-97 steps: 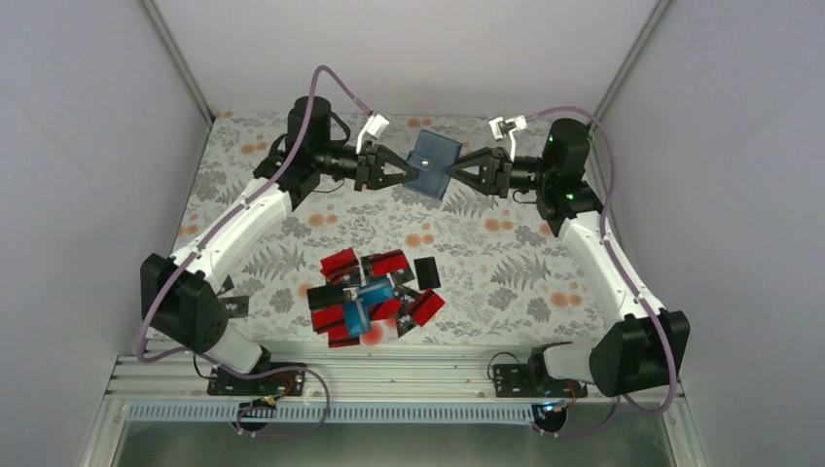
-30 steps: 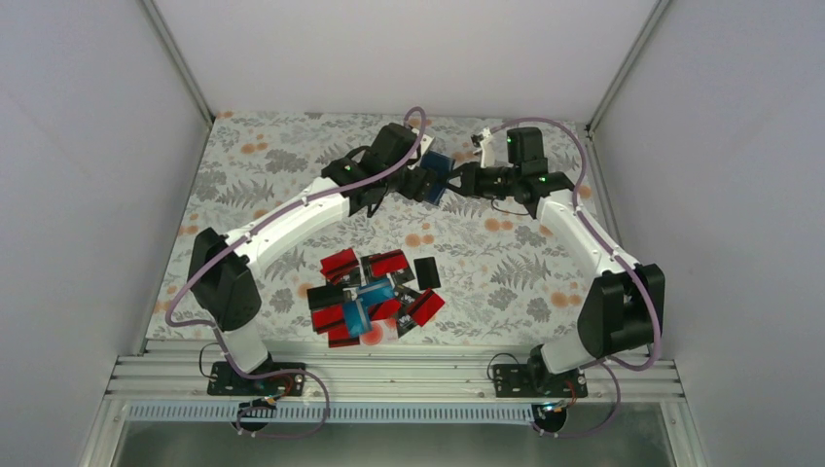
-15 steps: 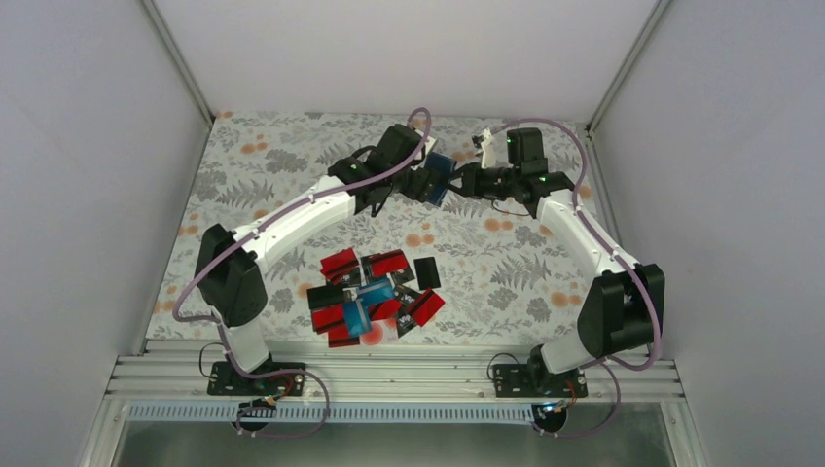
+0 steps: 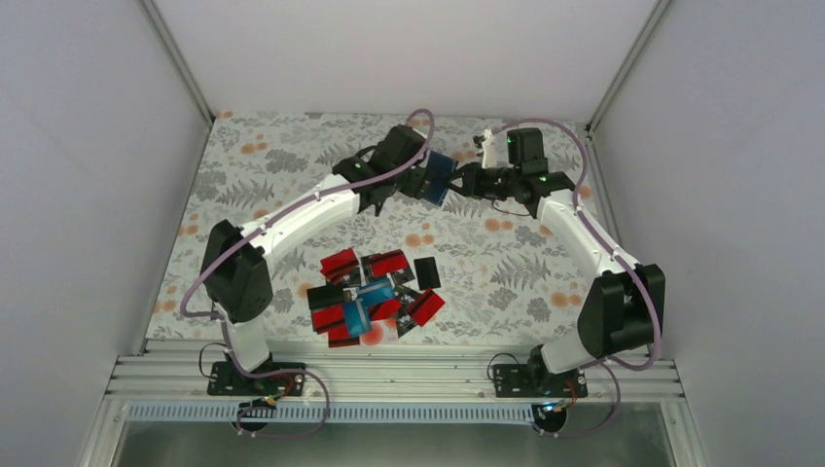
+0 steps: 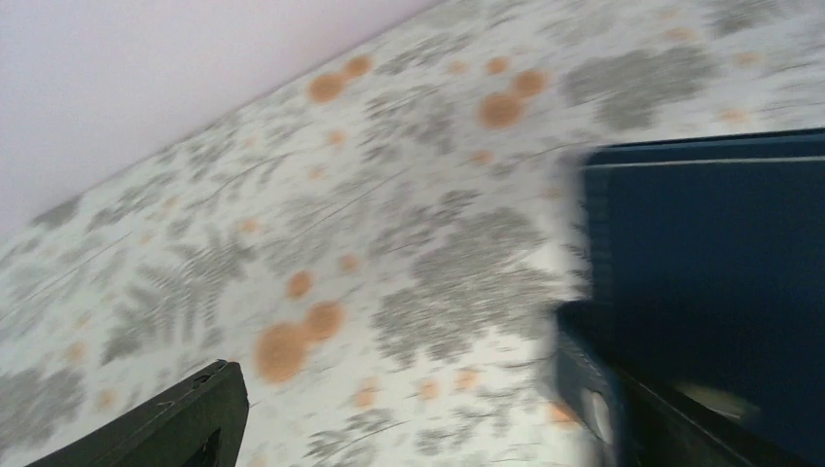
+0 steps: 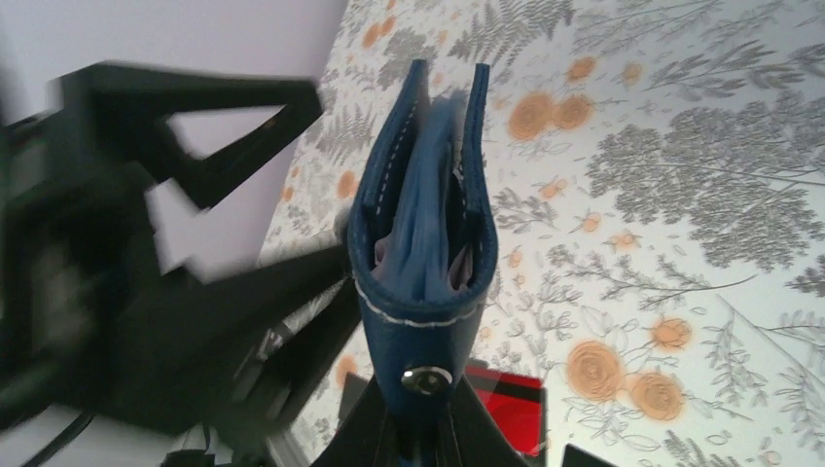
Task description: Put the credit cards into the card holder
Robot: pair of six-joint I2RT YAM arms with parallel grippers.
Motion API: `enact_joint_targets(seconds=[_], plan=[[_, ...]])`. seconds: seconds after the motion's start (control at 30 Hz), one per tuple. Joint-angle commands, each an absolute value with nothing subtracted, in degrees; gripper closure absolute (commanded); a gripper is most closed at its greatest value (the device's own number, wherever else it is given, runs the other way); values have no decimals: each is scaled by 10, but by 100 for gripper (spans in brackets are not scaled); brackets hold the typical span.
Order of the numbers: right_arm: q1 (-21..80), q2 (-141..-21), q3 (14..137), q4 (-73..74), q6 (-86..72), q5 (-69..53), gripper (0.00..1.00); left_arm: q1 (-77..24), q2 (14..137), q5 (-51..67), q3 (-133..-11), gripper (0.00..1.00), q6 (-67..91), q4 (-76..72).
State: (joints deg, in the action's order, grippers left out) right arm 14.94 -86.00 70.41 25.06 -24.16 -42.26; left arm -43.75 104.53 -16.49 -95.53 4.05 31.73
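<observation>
The dark navy card holder [image 4: 439,176] hangs above the far part of the table, and my right gripper [image 4: 459,182] is shut on its snap end [image 6: 425,378]. In the right wrist view the card holder [image 6: 423,233] stands edge-on with its folds slightly parted. My left gripper [image 4: 418,181] is open right beside it on the left. In the left wrist view the card holder [image 5: 710,263] fills the right side, against the right-hand finger [image 5: 662,428], and the gap of the left gripper [image 5: 418,428] shows only tablecloth. The credit cards [image 4: 370,297], mostly red, lie heaped near the front.
A single black card [image 4: 426,272] lies just right of the heap. The floral tablecloth [image 4: 253,185] covers the table. White walls close in the back and both sides. Purple cables loop over both arms near the holder.
Since three seconds ago both arms have closed in and the holder has tilted. Over the last second the left arm has edged slightly right toward it. The right arm is still.
</observation>
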Motion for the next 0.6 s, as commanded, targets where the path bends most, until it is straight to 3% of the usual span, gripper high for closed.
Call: enact_joint_targets(seconds=[0.0,0.27,0.57], plan=[[156,-836,733,250,-237,-481,96,-328,1077,-271,-915,11,52,369],[149,-857,725,269,-243,-437,96,-241,989,-228,-839,12,115,373],[150,-908,755,295,-230,-425,96,-256,845,71,-731,14,81,248]])
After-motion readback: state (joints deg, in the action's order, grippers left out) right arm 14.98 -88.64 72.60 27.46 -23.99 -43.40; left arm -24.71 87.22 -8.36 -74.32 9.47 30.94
